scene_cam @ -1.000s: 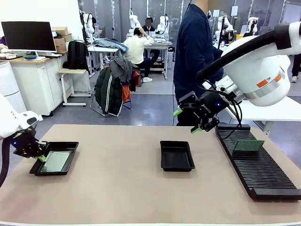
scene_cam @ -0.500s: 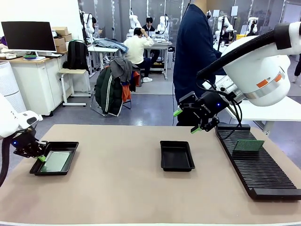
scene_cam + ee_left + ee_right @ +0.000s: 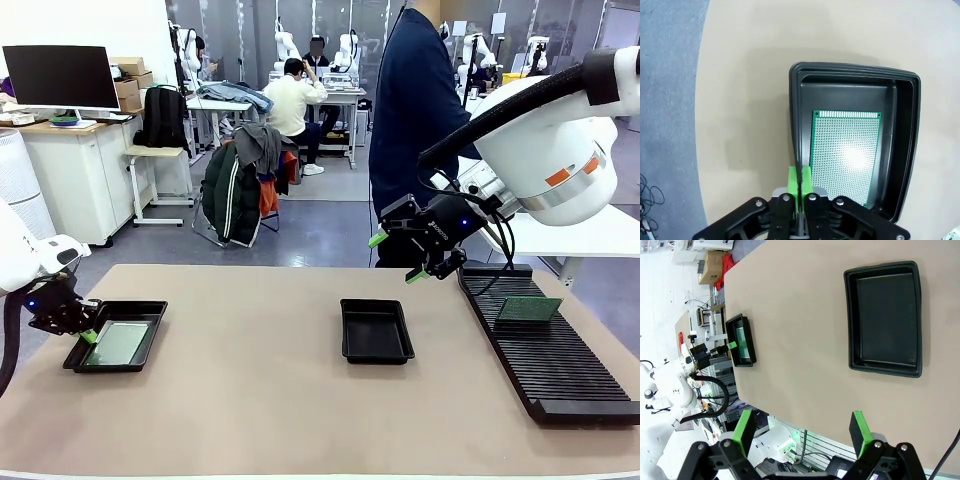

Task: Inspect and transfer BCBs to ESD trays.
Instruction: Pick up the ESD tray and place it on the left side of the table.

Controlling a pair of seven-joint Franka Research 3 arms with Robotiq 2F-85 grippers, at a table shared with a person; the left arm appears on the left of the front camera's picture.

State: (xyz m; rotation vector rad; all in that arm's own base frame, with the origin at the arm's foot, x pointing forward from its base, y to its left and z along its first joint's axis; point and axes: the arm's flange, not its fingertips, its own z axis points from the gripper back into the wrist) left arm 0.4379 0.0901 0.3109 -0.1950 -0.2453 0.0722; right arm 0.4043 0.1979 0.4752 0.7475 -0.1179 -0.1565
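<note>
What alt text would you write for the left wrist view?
A green circuit board lies flat inside a black tray on a tan table. The left end effector, its green pads shut, grips the tray's side rim.

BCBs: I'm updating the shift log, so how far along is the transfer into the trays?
Done: a BCB lies flat in the left tray. In hand: no BCB; the left gripper is shut on that tray's rim, and the right gripper hangs open above the table. Left: a second BCB stands upright in the slotted rack, and the middle tray is empty.
</note>
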